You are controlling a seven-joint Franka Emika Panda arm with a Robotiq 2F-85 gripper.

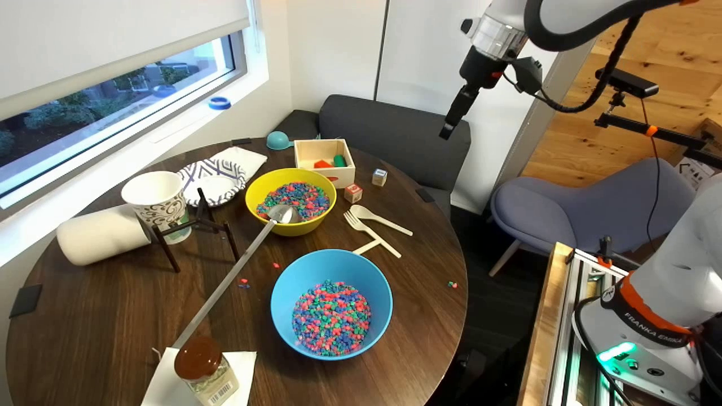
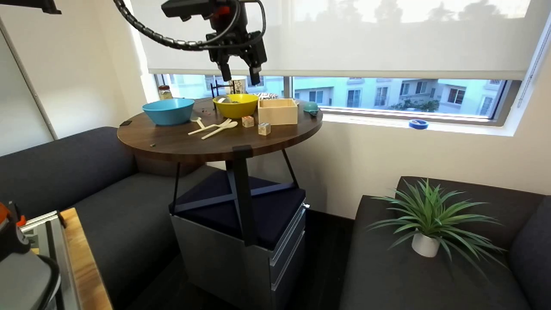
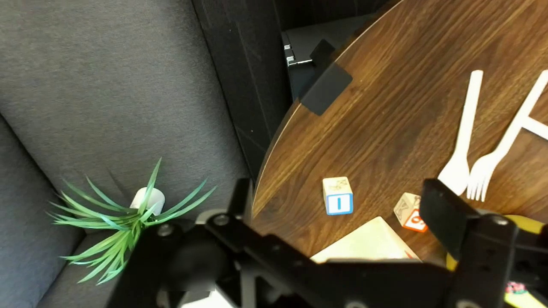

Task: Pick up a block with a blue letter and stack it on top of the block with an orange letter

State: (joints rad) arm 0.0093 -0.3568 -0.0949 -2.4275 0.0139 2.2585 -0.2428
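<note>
Blue-letter block [image 3: 338,196] on round wood table [image 3: 385,137], nr but not touching orange-letter block [image 3: 406,208]; gripper [image 2: 240,78] spread w/ nothing held, prob. set wide to fit 1 block on descent.

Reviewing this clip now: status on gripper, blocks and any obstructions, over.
Gripper open, empty, up high. Blue-letter block on the table, not yet stacked on the orange-letter block. Wooden box close beside the orange-letter block, might crowd placement.
</note>
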